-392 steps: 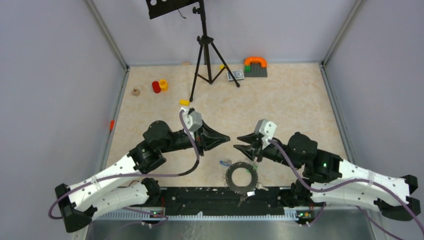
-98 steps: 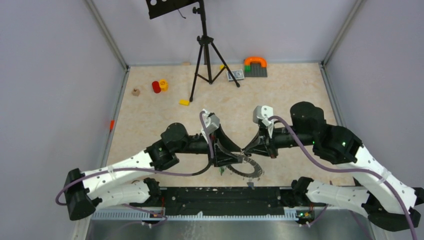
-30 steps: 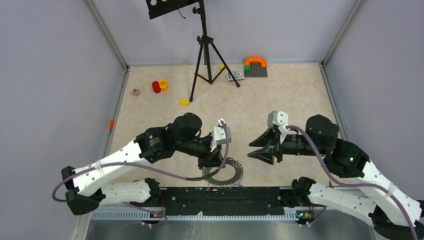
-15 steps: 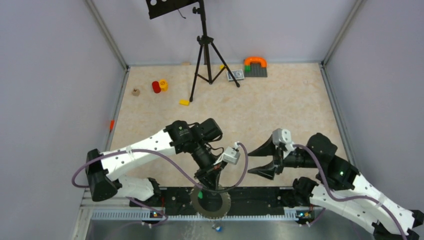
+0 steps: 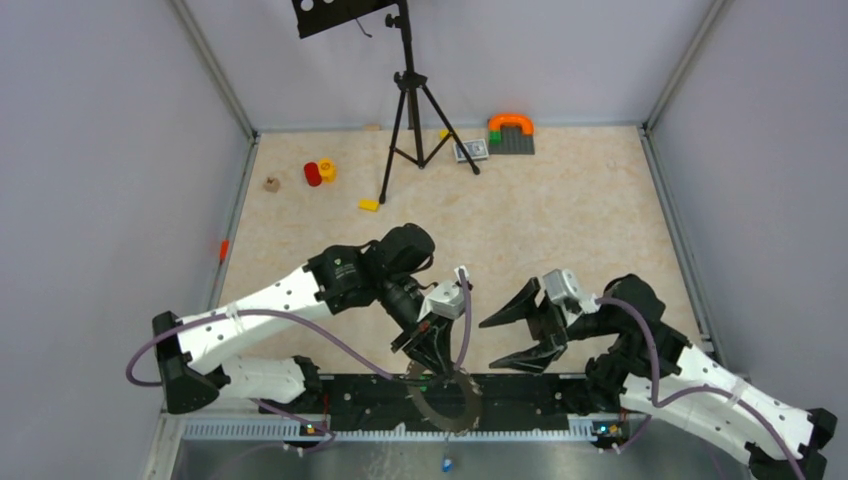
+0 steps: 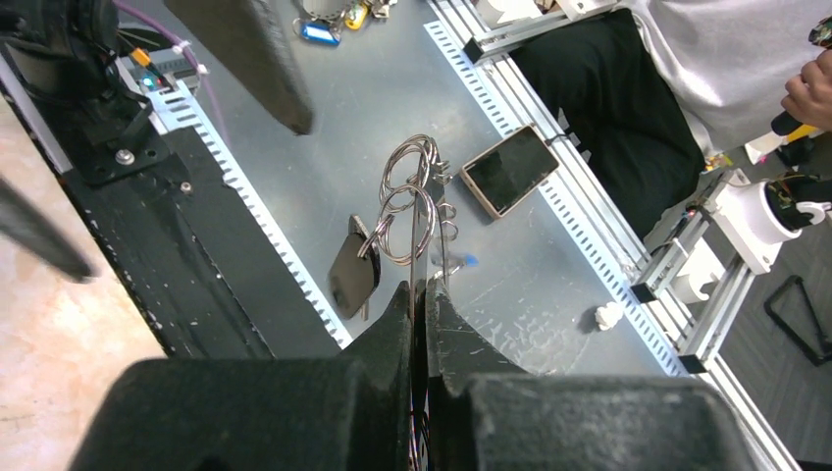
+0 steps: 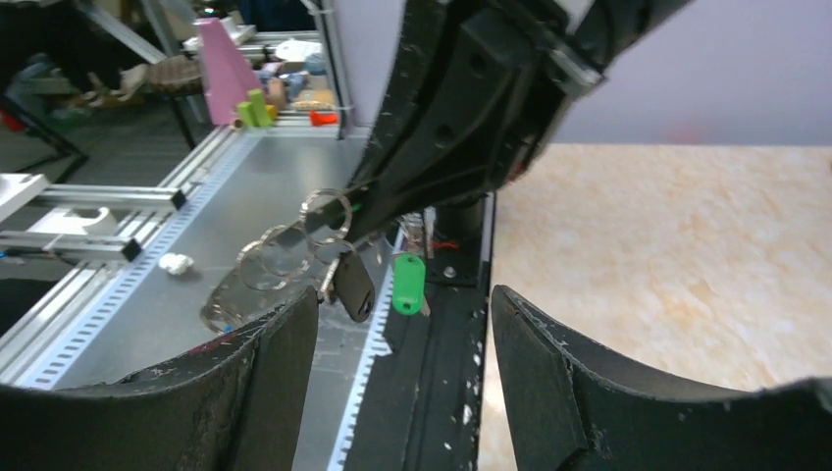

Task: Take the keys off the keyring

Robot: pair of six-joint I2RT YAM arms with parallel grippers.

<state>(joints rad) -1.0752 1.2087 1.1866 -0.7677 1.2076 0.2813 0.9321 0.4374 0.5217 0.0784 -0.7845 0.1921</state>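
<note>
The left end effector (image 5: pixel 432 360) stays out of the way of nothing: it is clenched on the rim of the keyring (image 5: pixel 446 402), holding it out past the table's (image 5: pixel 570 210) near edge, seemingly so the keys (image 6: pixel 351 277) hang free. A black-headed key (image 7: pixel 353 285) and a green-tagged key (image 7: pixel 407 286) dangle beneath its fingers. At 3 o'clock, just beside the ring, the right end effector (image 5: pixel 488 344) gapes wide, empty, likely poised to pluck one.
</note>
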